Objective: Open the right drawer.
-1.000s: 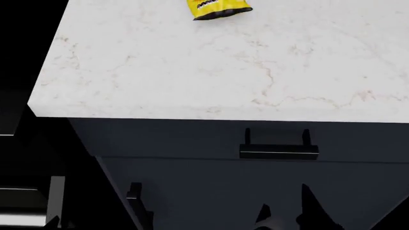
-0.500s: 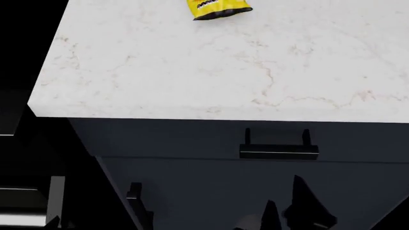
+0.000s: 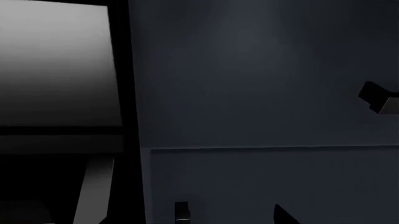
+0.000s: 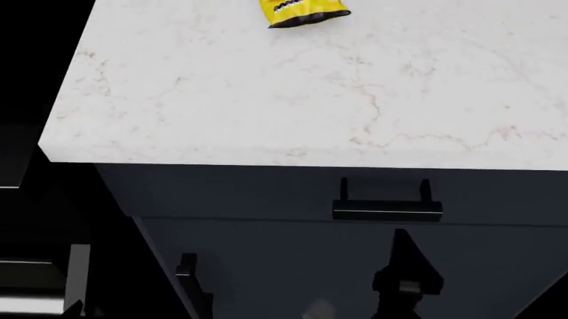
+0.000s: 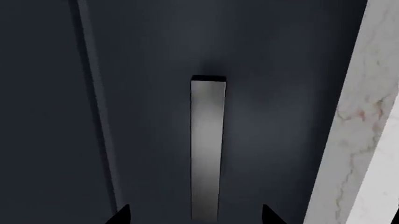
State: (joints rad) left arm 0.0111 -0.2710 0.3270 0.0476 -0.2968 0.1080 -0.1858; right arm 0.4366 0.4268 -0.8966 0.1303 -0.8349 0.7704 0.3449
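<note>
Under the lip of the marble surface (image 4: 293, 100), seen from the head view, the right drawer (image 4: 266, 193) sits flush and shut, so the whole pull is left to do. Its bar handle (image 4: 388, 211) lies just above the right claw (image 4: 406, 282), apart from it. A yellow packet (image 4: 302, 12) rests well back on top.

From the right wrist, the handle (image 5: 208, 149) runs between two dark fingertips (image 5: 121, 215), spread wide and holding nothing.

From the left wrist, navy panels, a pale grey surface and a dark handle show; I cannot tell how the left claw stands.
</note>
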